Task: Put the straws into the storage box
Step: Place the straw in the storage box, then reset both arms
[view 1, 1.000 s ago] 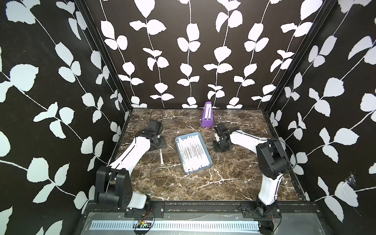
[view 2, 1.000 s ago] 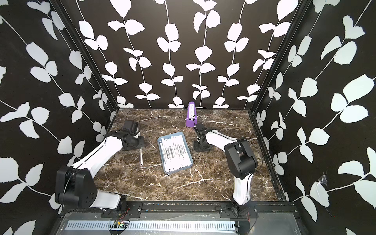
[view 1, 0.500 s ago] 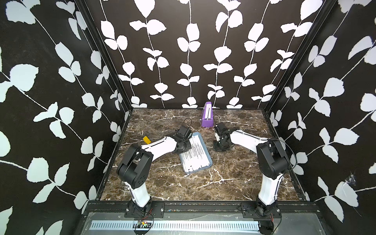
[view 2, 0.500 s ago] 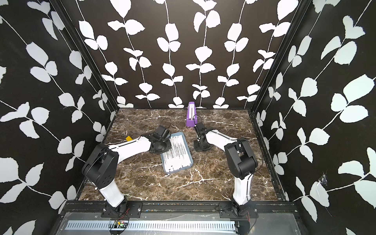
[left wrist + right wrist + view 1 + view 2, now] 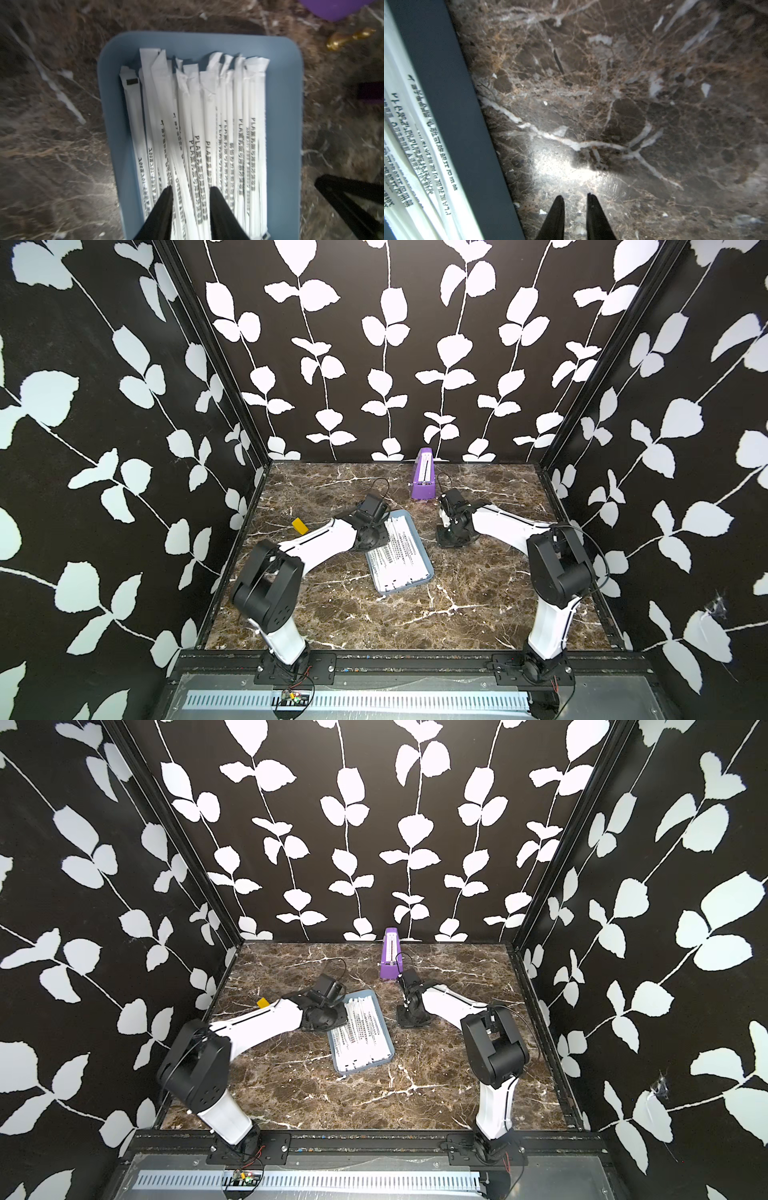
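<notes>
Straws: many long, flat, white paper-wrapped straws (image 5: 207, 124) with dark print, lying lengthwise side by side inside the storage box, some overlapping.
Box: shallow light-blue rectangular plastic storage box (image 5: 288, 124) with rounded corners, flat on the brown marble counter (image 5: 374, 614), mid-counter in both top views.
Left jaws: spread a little, over the box's far end, straddling one slanted straw; contact not discernible.
Right jaws: narrowly parted, nothing between, above bare counter just beside the box's long side.
Behind: tall purple wedge-shaped object (image 5: 423, 477), upright near the back wall.
</notes>
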You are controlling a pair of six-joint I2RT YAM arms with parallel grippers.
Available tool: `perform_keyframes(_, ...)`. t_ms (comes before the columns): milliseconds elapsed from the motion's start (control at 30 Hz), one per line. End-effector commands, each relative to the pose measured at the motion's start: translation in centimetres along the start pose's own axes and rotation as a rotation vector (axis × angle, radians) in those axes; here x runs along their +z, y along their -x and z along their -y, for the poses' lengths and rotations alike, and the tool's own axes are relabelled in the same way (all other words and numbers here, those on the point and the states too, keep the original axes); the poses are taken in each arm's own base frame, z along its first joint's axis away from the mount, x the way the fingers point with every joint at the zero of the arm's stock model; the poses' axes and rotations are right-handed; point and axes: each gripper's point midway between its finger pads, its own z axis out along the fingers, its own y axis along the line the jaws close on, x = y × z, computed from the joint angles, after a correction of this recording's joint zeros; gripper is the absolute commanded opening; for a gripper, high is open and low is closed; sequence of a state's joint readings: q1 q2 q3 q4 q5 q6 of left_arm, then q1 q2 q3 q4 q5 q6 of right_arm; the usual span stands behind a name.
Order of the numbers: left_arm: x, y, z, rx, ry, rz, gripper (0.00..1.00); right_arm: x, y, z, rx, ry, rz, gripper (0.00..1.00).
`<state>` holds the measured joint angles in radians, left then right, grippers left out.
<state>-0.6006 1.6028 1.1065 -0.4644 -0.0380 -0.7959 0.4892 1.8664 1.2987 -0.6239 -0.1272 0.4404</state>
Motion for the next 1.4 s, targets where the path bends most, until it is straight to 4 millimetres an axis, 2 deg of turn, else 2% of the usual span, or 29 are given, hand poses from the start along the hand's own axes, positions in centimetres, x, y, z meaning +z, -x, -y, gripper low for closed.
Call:
perform_keyframes(0,-6.9,2.3,1.3,0.208,-0.068,0.136,0.38,-3.5,1.7,0.6,-0.043,-0.006,0.126,0.25)
perform_keyframes(67,-9.0,2.9,-0.5,0.335,0.003,0.224,0.41,-5.5,2.9,1.2,-0.057,-0.012,0.272,0.38)
perform_keyframes(167,-10.8,4.0,-4.7,0.543,0.173,0.453,0.55,-9.2,5.0,1.7,-0.121,-0.014,0.574,0.66)
perform_keyframes(200,-11.3,4.5,-5.8,0.606,0.226,0.55,0.65,-10.0,5.5,2.6,-0.131,-0.056,0.672,0.85)
perform_keyframes(233,-11.7,4.8,-7.4,0.649,0.305,0.634,0.71,-10.5,5.7,3.5,-0.132,-0.102,0.747,0.99)
perform_keyframes(300,-13.0,5.5,-9.8,0.638,0.419,0.766,0.78,-10.8,5.9,4.9,-0.191,-0.186,0.806,0.99)
perform_keyframes(367,-13.4,5.8,-12.3,0.575,0.439,0.813,0.81,-11.1,5.8,6.6,-0.229,-0.294,0.8,0.99)
perform_keyframes(433,-13.6,6.2,-16.2,0.439,0.485,0.847,0.81,-11.9,5.7,9.7,-0.207,-0.437,0.823,0.99)
perform_keyframes(533,-13.2,5.9,-20.4,0.329,0.55,0.831,0.81,-12.8,4.8,14.3,-0.116,-0.53,0.861,0.99)
perform_keyframes(600,-11.9,5.9,-21.8,0.317,0.563,0.803,0.86,-12.6,3.8,17.3,-0.034,-0.548,0.88,0.99)
perform_keyframes(633,-11.0,6.0,-22.1,0.316,0.558,0.79,0.9,-12.4,3.2,18.8,0.011,-0.554,0.876,0.99)
perform_keyframes(733,-8.7,6.7,-21.9,0.35,0.527,0.778,0.94,-11.3,2.0,21.7,0.106,-0.559,0.877,0.99)
perform_keyframes(867,-6.8,8.2,-21.2,0.42,0.432,0.76,0.96,-9.8,2.9,22.4,0.083,-0.536,0.877,0.99)
perform_keyframes(933,-5.9,9.1,-20.6,0.427,0.317,0.753,0.99,-9.7,3.4,22.3,0.055,-0.522,0.895,0.99)
perform_keyframes(1033,-5.1,10.3,-19.8,0.46,0.226,0.761,0.99,-8.6,2.5,22.5,0.064,-0.432,0.965,0.98)
perform_keyframes(1100,-4.6,10.8,-19.4,0.461,0.148,0.744,0.99,-8.3,2.6,21.9,0.03,-0.399,1.018,0.99)
perform_keyframes(1233,-3.5,11.1,-17.3,0.504,-0.007,0.776,0.99,-7.6,3.2,20.7,-0.043,-0.34,0.975,0.99)
perform_keyframes(1267,-2.7,10.9,-17.4,0.514,-0.011,0.758,0.99,-7.5,3.2,20.7,-0.04,-0.34,0.958,0.99)
perform_keyframes(1367,-2.2,10.9,-17.4,0.523,0.024,0.725,0.99,-7.4,3.2,20.8,-0.039,-0.342,0.953,0.99)
